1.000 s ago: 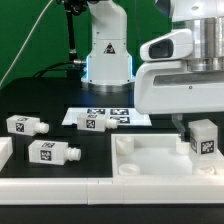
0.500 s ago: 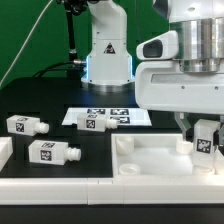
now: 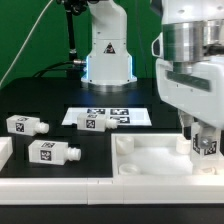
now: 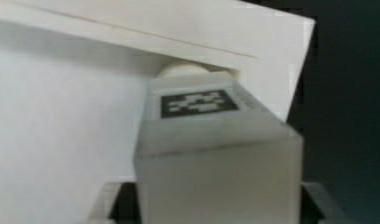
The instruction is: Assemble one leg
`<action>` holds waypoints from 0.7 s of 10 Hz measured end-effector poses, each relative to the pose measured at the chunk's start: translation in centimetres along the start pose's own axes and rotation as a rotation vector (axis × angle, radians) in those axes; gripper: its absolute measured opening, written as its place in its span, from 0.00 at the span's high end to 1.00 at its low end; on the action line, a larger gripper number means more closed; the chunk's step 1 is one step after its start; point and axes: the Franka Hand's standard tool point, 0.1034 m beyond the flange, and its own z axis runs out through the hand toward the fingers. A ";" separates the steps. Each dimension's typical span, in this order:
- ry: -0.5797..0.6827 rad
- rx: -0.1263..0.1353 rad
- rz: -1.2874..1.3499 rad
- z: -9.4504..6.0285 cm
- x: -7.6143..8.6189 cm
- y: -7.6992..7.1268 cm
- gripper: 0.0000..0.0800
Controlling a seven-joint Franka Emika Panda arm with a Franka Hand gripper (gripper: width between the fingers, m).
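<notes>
Exterior view, item 1: the gripper, at the exterior view's right and low over the near right corner of the tray-like part. It is pinched on the leg, with the jaws pressed against the two sides of the blocky end.

Item 2: the leg, held roughly upright with its tagged face toward the camera. Its lower end is hidden behind the tray-like part's rim, so contact with the corner cannot be told from this view.

Wrist view, same item: the leg fills the frame. Its round stub points away from the camera toward a corner of the tray-like part. The socket is covered by the stub, so how deep the stub sits cannot be told.

Item 3: three loose legs, lying on their sides on the black table. One is at the far left, one is nearer the camera, and one is at the near edge of the marker board. All three are well apart from the gripper.

Step in hand, as judged: insertion of the held leg into the corner socket.

Next move, as judged: the stub is to be kept aligned with the socket, pressed straight down and probably turned until seated. The grip is to be released soon, then closed again to keep turning the leg. A tilted stub would be likely to jam on the rim.
</notes>
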 end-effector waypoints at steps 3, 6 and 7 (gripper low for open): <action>0.006 0.005 0.030 -0.1 -0.6 0.3 0.64; 0.016 0.004 -0.435 -0.2 -0.9 0.1 0.24; 0.014 0.003 -0.532 -0.2 -1.0 0.1 0.24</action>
